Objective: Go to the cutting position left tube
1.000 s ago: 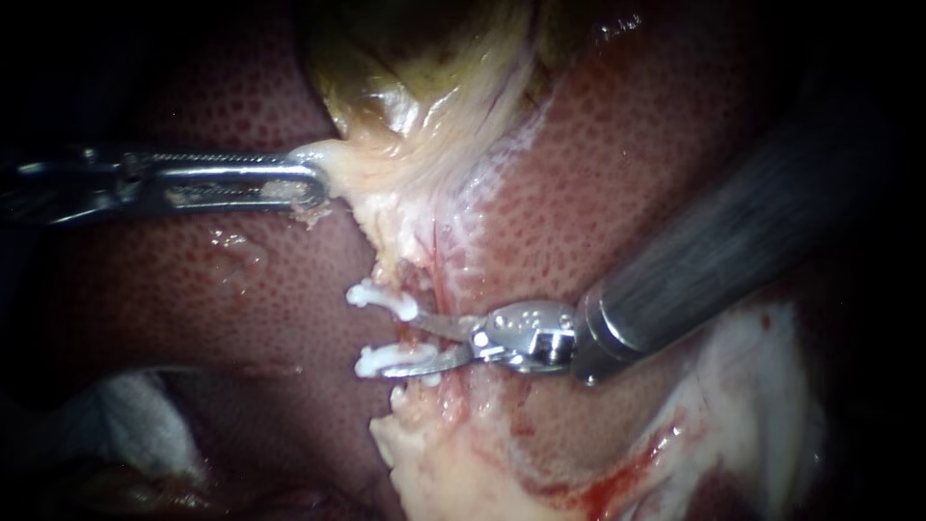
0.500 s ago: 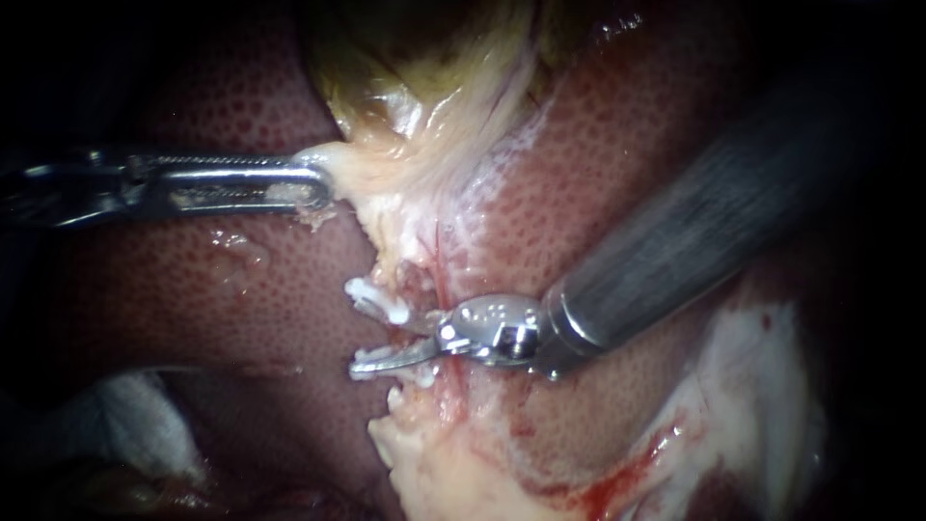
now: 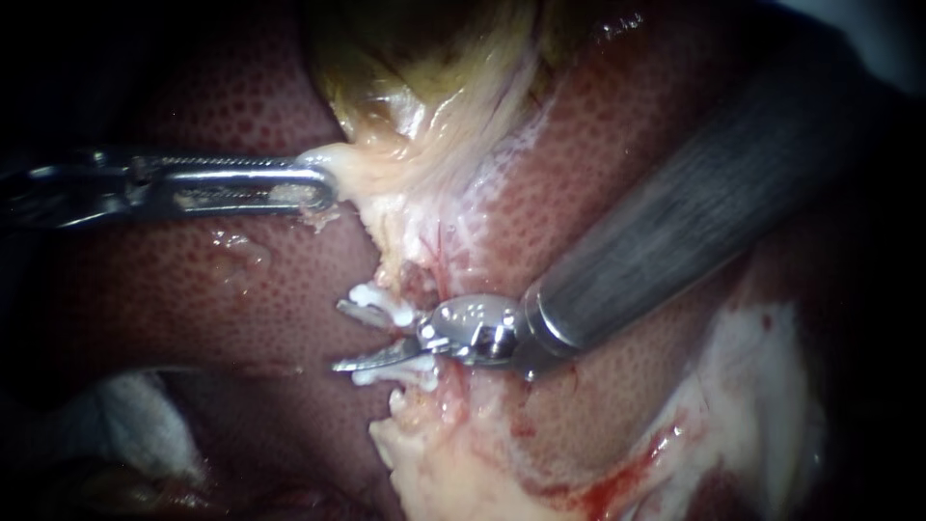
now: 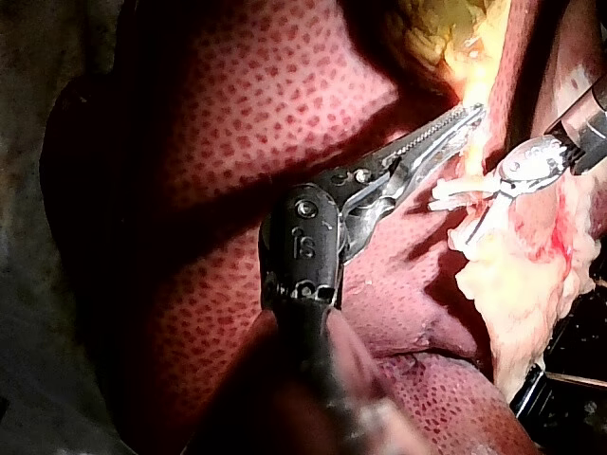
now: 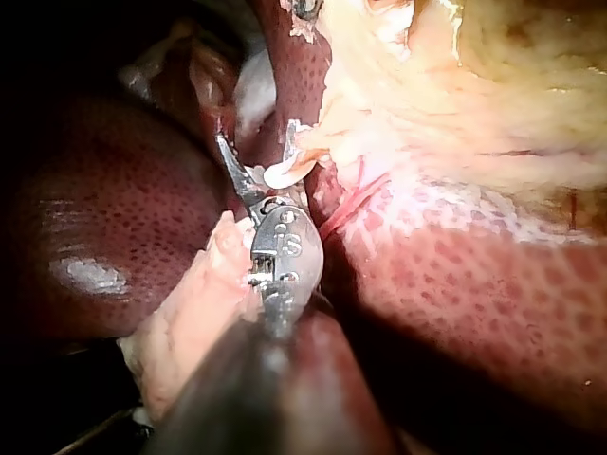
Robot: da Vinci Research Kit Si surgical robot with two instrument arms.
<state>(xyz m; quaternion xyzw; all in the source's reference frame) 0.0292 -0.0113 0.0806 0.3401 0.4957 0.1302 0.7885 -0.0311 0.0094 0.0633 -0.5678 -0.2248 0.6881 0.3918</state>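
My left instrument (image 3: 323, 188) comes in from the left, its jaws shut on the pale edge of the gallbladder (image 3: 415, 145), which it holds taut over the liver (image 3: 193, 280). In its wrist view the left instrument (image 4: 465, 123) grips the same pale fold. My right instrument (image 3: 338, 338) has thin curved blades, which stand open. They straddle the left tube (image 3: 421, 334) between an upper white clip (image 3: 381, 297) and a lower white clip (image 3: 405, 374). The right wrist view shows the right instrument (image 5: 258, 156) with its blades spread beside a clip (image 5: 283, 173).
Ragged pale fatty tissue (image 3: 434, 463) hangs below the clips, with a streak of blood (image 3: 627, 473) at the lower right. White gauze (image 3: 135, 425) lies at the lower left. The right instrument's thick shaft (image 3: 694, 232) crosses the liver from the upper right.
The right instrument has slid leftward along the tissue. Its open blades now reach past the two clips with the tube between them. The left instrument keeps its hold unchanged.
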